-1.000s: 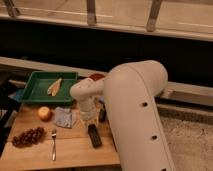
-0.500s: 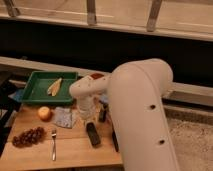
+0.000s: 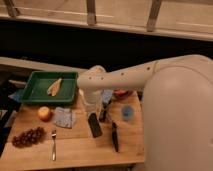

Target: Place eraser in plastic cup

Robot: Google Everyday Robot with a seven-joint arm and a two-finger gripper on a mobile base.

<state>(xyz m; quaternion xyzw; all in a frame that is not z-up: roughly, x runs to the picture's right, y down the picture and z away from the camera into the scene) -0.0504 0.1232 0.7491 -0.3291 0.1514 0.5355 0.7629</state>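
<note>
The eraser (image 3: 94, 126), a flat dark block, stands tilted over the wooden table (image 3: 75, 150), its upper end under the arm's white wrist. My gripper (image 3: 94, 116) reaches down from the big white arm and sits shut on that upper end. The plastic cup (image 3: 128, 112), small and light blue, stands upright to the right of the eraser, about a hand's width from the gripper. Most of the gripper is hidden by the wrist.
A black-handled knife (image 3: 115, 136) lies between eraser and cup. A red bowl (image 3: 121, 93) sits behind the cup. At left are a green tray (image 3: 35, 95), an orange fruit (image 3: 45, 113), a grey-blue cloth (image 3: 64, 117), grapes (image 3: 27, 136) and a fork (image 3: 53, 145).
The gripper has closed on the eraser's upper end. The eraser now sits slightly higher in view, while the knife has barely shifted.
</note>
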